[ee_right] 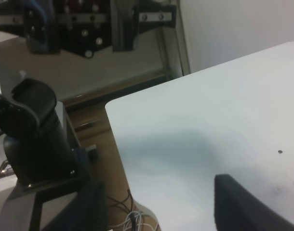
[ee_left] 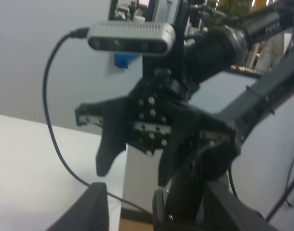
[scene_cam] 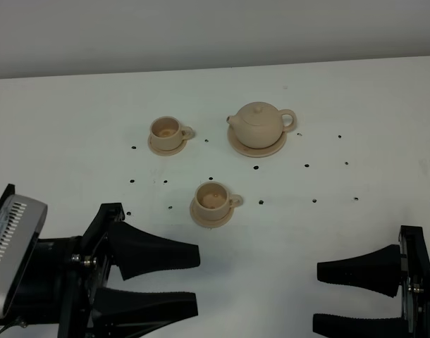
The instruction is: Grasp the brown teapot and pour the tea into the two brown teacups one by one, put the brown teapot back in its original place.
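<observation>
I see my left gripper (scene_cam: pixel 196 280) and right gripper (scene_cam: pixel 317 296) spread wide and empty at the white worktop's (scene_cam: pixel 370 113) near edge. The brown teapot (scene_cam: pixel 259 121) sits on its wide saucer (scene_cam: pixel 257 150) toward the far edge. The far teacup (scene_cam: pixel 166 129) and near teacup (scene_cam: pixel 213 197) stand to its left.

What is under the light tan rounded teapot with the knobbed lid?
A flat round light tan saucer lies under the light tan rounded teapot. Only its rim shows around the teapot's base; its middle is covered and cannot be seen.
</observation>
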You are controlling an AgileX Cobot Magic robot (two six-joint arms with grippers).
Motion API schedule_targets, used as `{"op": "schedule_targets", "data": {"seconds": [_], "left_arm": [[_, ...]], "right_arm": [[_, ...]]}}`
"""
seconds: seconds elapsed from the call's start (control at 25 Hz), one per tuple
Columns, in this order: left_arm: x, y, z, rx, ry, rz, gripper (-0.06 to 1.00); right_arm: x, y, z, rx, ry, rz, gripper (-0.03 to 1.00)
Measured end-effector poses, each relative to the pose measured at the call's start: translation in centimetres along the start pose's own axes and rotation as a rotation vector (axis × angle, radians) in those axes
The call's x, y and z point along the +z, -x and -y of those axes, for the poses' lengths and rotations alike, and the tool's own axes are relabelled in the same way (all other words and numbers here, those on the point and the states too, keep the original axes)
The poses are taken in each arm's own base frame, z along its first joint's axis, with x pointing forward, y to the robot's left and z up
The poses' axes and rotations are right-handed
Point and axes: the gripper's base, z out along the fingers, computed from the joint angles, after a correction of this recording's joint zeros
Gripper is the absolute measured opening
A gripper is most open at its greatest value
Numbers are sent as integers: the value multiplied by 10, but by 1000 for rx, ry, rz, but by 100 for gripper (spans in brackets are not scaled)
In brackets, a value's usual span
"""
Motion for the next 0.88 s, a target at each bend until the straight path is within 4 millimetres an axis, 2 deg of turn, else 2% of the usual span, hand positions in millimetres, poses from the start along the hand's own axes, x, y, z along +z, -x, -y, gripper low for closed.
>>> {"op": "schedule_targets", "data": {"seconds": [0.12,0.36,0.56,0.72,0.88], "left_arm": [[1,7,-2,-40,1,13,43],[1,37,-16,-169,47,-23,41],[-3,60,-21,-349,87,-212,41],[-8,66,-23,-484,183,-376,41],[-18,60,-21,-559,335,-498,41]], "right_arm": [[0,0,0,17,-2,-1,49],[0,-3,6,56,-62,-34,49],[-1,-4,13,144,-137,-62,49],[-1,5,22,194,-203,-57,49],[0,16,27,219,-217,-56,49]]}}
